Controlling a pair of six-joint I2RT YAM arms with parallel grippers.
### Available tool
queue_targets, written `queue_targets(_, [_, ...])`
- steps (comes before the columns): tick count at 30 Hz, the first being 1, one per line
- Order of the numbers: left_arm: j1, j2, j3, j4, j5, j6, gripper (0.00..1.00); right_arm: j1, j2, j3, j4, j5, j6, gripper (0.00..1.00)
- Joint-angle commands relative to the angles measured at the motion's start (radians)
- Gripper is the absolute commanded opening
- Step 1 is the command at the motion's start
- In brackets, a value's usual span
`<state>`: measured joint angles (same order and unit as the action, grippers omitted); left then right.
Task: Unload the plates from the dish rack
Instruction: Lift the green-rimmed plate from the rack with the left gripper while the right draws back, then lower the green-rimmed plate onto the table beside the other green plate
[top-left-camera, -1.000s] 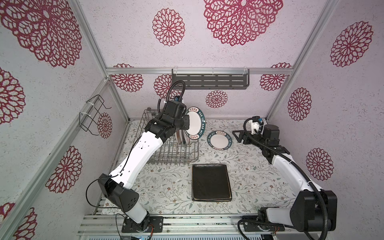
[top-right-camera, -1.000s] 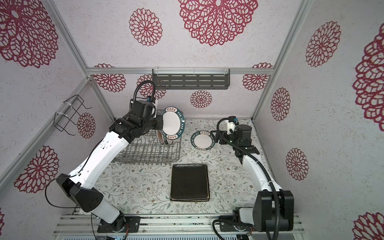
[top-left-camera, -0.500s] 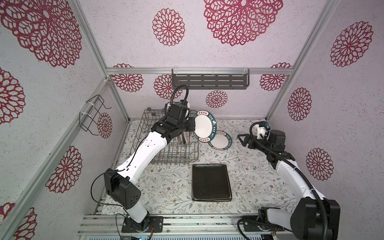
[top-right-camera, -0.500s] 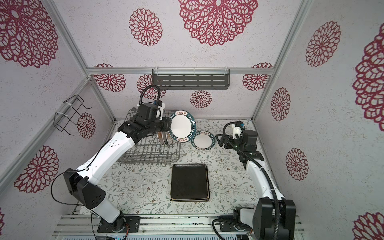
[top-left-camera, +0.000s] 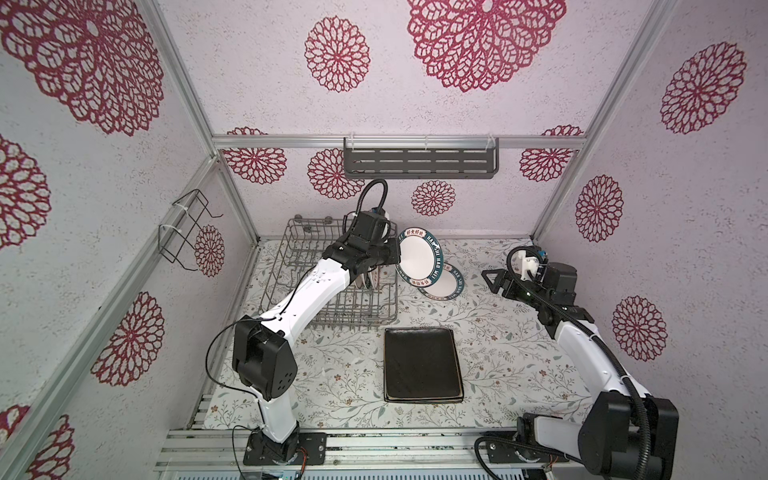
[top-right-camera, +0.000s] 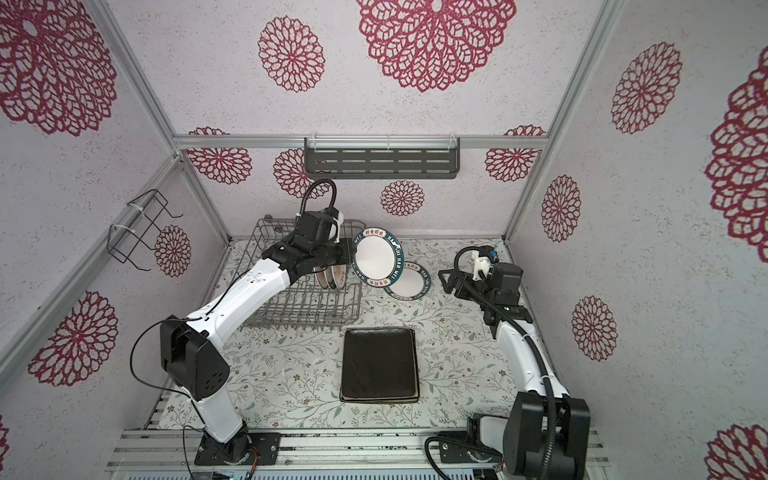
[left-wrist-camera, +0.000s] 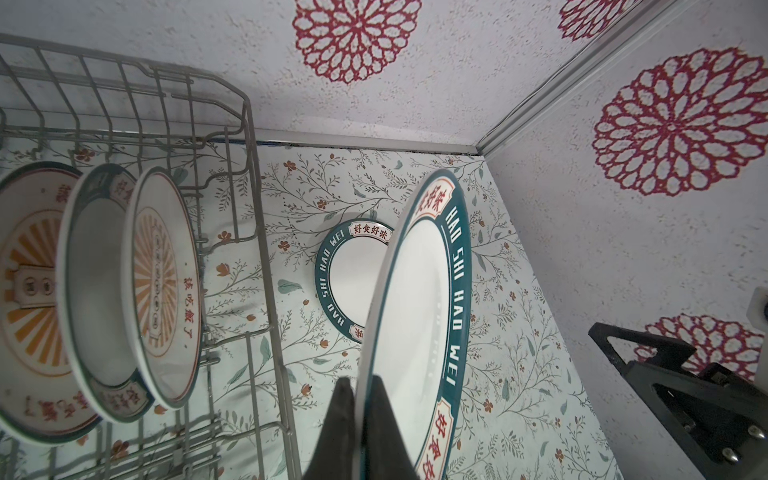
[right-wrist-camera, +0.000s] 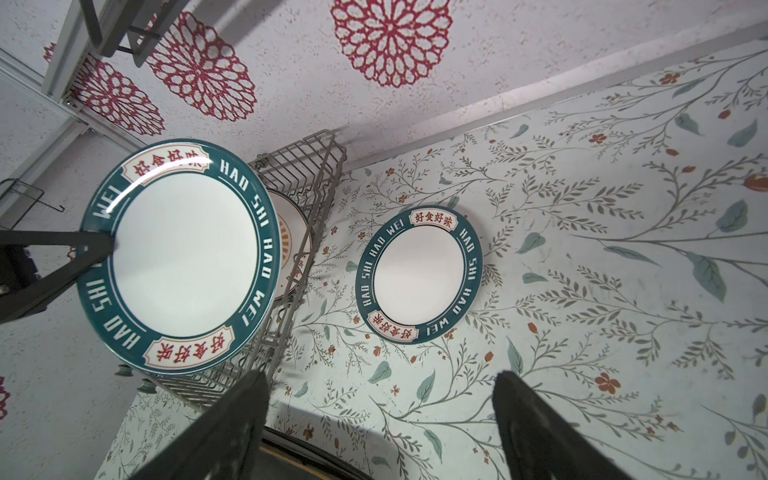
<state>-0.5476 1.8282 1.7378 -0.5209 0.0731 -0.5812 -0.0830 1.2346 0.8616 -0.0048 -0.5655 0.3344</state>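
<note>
Left gripper (left-wrist-camera: 357, 384) is clenched on the rim of a round teal-rimmed plate (top-left-camera: 419, 259), pinching it edge-on so it hangs nearly upright, clear of the dish rack (top-left-camera: 311, 221) and just above the flat plate (top-left-camera: 451, 287) lying on the floral mat. That reads as a grip made for drawing it up out of the tines, and my guess is it gets tipped down onto the flat one to stack. Right gripper (top-left-camera: 492, 282) hovers close by, jaws spread wide and empty, apart from both plates, perhaps waiting its turn. Toward the front, a dark rectangular plate (top-left-camera: 422, 363) seems to top a low stack. At least three racked plates (left-wrist-camera: 162, 286) stand on edge in the rack, so there's work left. In the way: the rack's raised side wall right beside the carried plate, and those open right fingers facing it
</note>
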Motion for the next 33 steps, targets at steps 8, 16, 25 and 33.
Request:
queue_targets(8, [-0.018,0.111,0.068,0.118,0.04,-0.073,0.0,-0.015,0.032,-0.009,0.019,-0.007,0.008,0.88])
queue_targets(16, [-0.02,0.218,0.116,0.148,0.049,-0.096,0.0,-0.017,0.055,0.004,0.006,0.001,0.005,0.88])
queue_targets(25, [-0.02,0.341,0.203,0.183,0.082,-0.14,0.0,-0.026,0.003,0.019,-0.084,0.042,-0.026,0.89])
queue_targets(33, [-0.018,0.411,0.254,0.185,0.09,-0.139,0.0,-0.037,-0.005,-0.014,-0.093,0.05,-0.038,0.89])
